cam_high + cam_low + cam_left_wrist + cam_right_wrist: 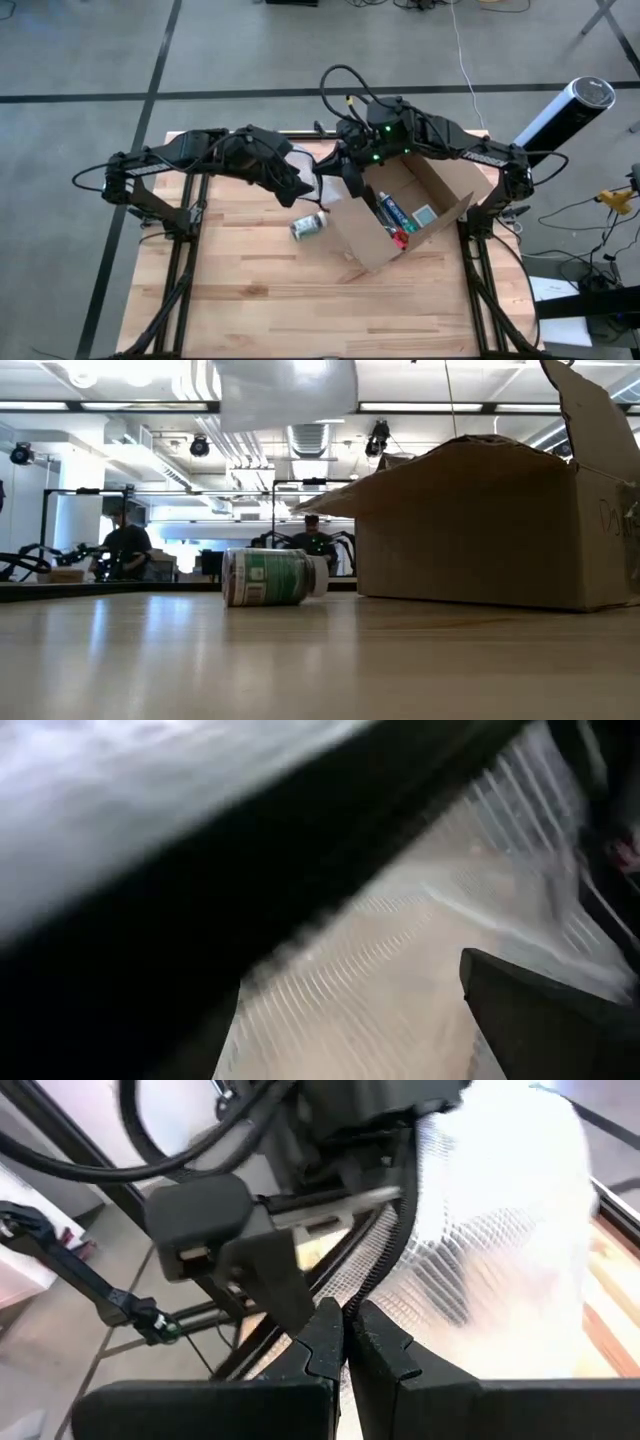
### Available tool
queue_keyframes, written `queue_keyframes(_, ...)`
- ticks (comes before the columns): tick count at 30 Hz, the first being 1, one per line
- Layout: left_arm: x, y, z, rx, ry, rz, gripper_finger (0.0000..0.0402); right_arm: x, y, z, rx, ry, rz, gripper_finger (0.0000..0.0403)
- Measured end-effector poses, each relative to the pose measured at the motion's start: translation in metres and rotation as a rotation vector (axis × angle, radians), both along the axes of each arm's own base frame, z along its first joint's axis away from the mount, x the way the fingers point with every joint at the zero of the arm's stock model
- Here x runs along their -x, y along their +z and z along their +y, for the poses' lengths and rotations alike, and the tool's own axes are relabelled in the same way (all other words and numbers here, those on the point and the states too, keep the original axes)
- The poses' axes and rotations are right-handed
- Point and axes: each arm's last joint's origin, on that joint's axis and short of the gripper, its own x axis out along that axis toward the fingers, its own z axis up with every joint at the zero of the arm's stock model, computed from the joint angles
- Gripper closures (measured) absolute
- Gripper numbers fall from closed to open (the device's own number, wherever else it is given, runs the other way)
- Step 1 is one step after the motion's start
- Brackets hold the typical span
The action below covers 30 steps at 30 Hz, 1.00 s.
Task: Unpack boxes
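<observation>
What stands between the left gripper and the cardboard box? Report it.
The right gripper sits at the cardboard box's edge nearest the left gripper, and a translucent pouch hangs above the table there. A small green-labelled bottle lies on the table beside the box, below them.

A brown cardboard box (490,525) stands on the wooden table (320,660) at right, one flap (605,415) raised at its far right corner and another reaching out level to the left. Just left of it, a small bottle (272,577) with a green-and-white label lies on its side, apart from the box. A blurred pale shape (285,390) hangs at the top. Beyond the table, two people (125,545) sit at workstations under ceiling lights.
</observation>
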Motion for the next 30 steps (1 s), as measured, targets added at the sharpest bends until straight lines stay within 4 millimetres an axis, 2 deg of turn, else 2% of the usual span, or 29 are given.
queue_keyframes(9,0.007,-0.009,0.0,0.008,0.001,0.114,0.0047,0.001,-0.013,-0.002,0.01,-0.002,0.116,0.0403)
queue_keyframes(16,0.008,-0.012,0.0,0.007,0.0,0.149,0.0047,-0.028,-0.047,-0.004,0.016,-0.008,0.236,0.0403)
queue_keyframes(23,0.019,-0.022,-0.002,0.027,0.013,0.298,0.0047,-0.054,-0.075,-0.003,0.013,0.025,0.297,0.0403)
queue_keyframes(30,0.026,-0.018,-0.006,0.037,-0.006,0.283,0.0047,-0.072,-0.097,-0.008,0.013,0.025,0.33,0.0403)
